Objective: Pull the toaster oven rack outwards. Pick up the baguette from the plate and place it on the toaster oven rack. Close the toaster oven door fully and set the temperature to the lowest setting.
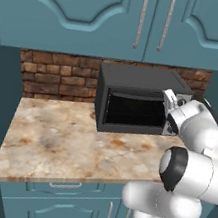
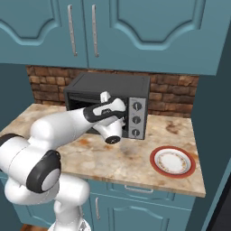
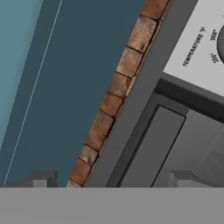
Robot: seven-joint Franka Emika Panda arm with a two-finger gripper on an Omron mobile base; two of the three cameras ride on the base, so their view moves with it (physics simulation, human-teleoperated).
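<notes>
The black toaster oven (image 1: pixel 137 78) stands at the back of the counter against the brick wall. Its toaster oven door (image 1: pixel 133 110) is closed, and the dark glass faintly shows the toaster oven rack. The baguette is out of view. The plate (image 2: pixel 173 161), white with an orange-red rim, lies bare on the counter to the right of the oven. My gripper (image 3: pixel 113 180) is open, its fingertips (image 3: pixel 41 179) wide apart, close in front of the oven's upper right front by the silver control panel (image 2: pixel 136 118). The temperature knob (image 3: pixel 222 43) sits at the hand view's right edge.
Teal wall cabinets (image 1: pixel 142 20) hang low over the oven. A teal side wall (image 2: pixel 212 135) closes the counter on the right, just past the plate. The marble counter (image 1: pixel 54 142) stretches left of the oven to its front edge.
</notes>
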